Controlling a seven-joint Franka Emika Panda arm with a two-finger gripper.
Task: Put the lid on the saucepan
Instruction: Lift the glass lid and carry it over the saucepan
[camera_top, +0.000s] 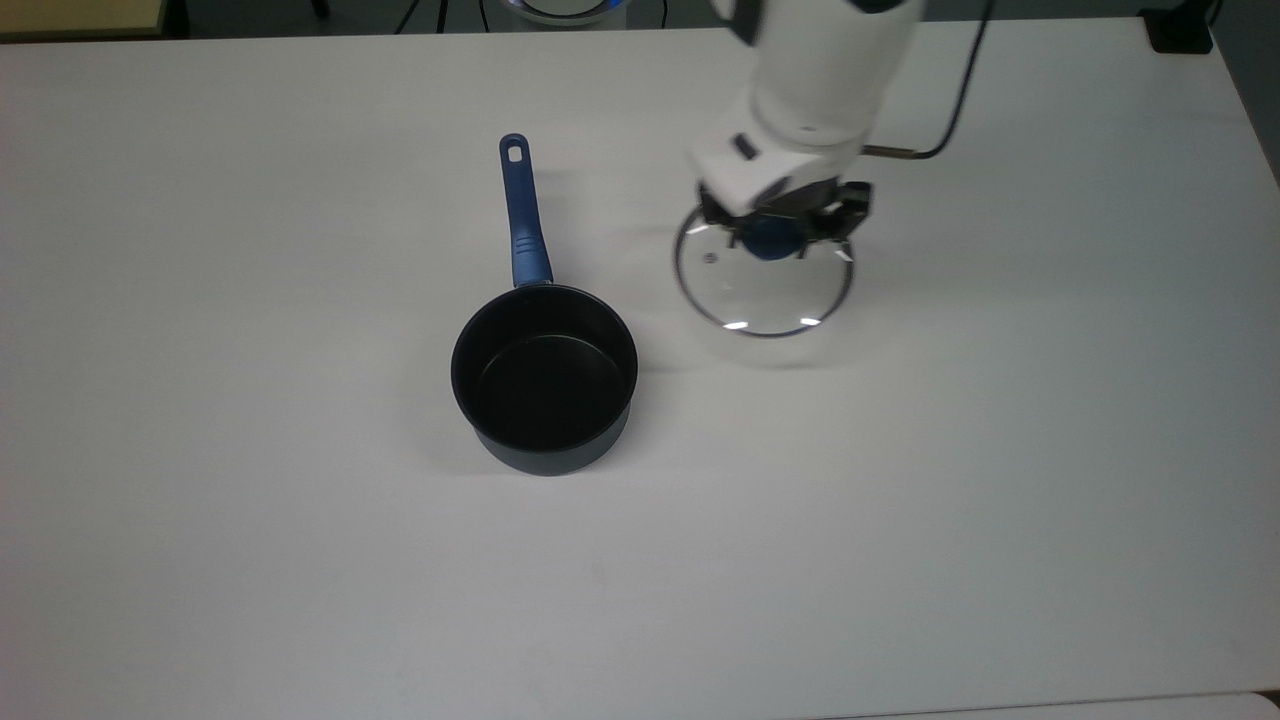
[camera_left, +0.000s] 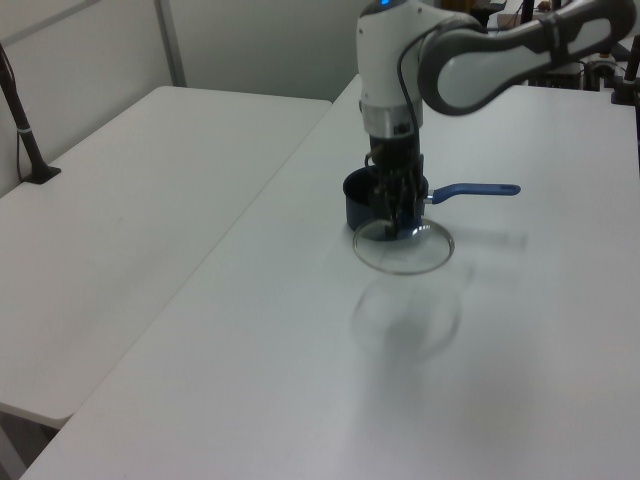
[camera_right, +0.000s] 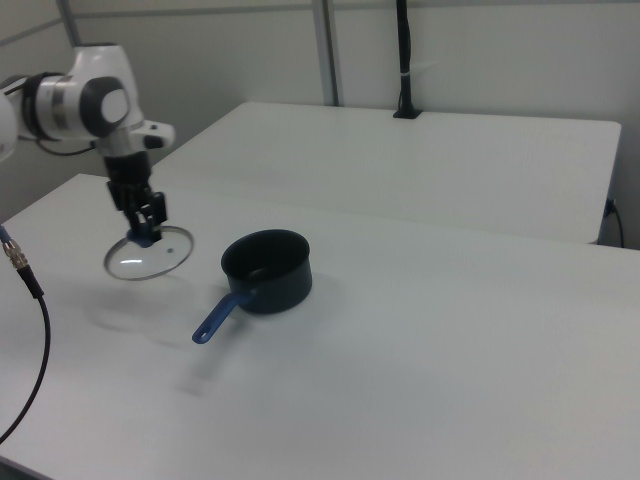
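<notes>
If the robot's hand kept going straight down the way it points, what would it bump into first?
The hand points down and grips the glass lid by its blue knob. The lid hangs in the air, so it would probably land on the bare white table first, beside the saucepan.

top view: table (camera_top: 300, 560) seen from straight overhead, fairly near, far edge along frame top. left view: table (camera_left: 300, 400) seen from raised spot off one end, looking along its length, second table (camera_left: 130, 200) taken in on the left view's left. right view: table (camera_right: 450, 380) seen from raised spot at opposite end, facing back, wall and second table (camera_right: 420, 160) behind. shared by all three: saucepan (camera_top: 545, 375) (camera_left: 362, 200) (camera_right: 267, 270), lid (camera_top: 765, 285) (camera_left: 402, 248) (camera_right: 148, 252), gripper (camera_top: 775, 235) (camera_left: 397, 215) (camera_right: 145, 228).
</notes>
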